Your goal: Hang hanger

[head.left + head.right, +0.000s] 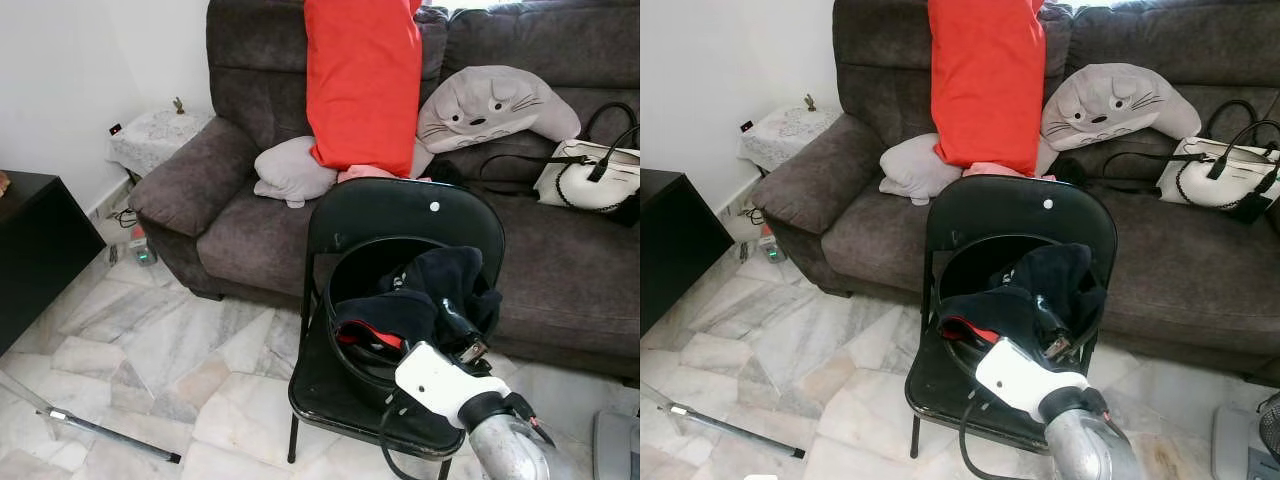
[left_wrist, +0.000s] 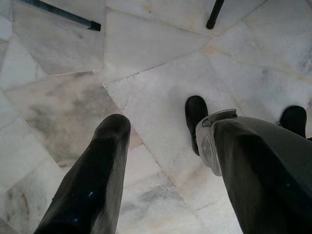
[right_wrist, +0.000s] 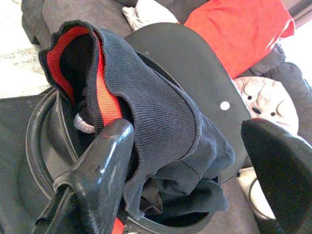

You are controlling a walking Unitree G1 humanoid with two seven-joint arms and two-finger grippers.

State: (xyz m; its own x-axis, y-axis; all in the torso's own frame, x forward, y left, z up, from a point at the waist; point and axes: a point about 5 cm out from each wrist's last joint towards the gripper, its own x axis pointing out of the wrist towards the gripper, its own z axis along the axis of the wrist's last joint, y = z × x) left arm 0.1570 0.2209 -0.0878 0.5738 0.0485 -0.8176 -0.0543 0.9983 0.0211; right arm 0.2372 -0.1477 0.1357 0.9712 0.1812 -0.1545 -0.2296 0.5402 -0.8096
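Note:
A dark navy garment with a red lining (image 1: pixel 430 295) lies bunched in a round black basket (image 1: pixel 345 350) on the seat of a black folding chair (image 1: pixel 400 215). My right gripper (image 1: pixel 458 325) reaches into the basket from the front. Its fingers stand open on either side of the garment (image 3: pixel 161 112) in the right wrist view, where the right gripper (image 3: pixel 187 131) has not closed on the cloth. A small pale piece (image 3: pixel 84 123) shows inside the folds; I cannot tell what it is. My left gripper (image 2: pixel 165 126) hangs open over the marble floor.
A dark grey sofa (image 1: pixel 230 215) stands behind the chair with a red cushion (image 1: pixel 362 80), a grey cat cushion (image 1: pixel 495 105) and a white handbag (image 1: pixel 592 175). A black cabinet (image 1: pixel 30 240) is at the left. A metal rod (image 1: pixel 95 430) lies on the floor.

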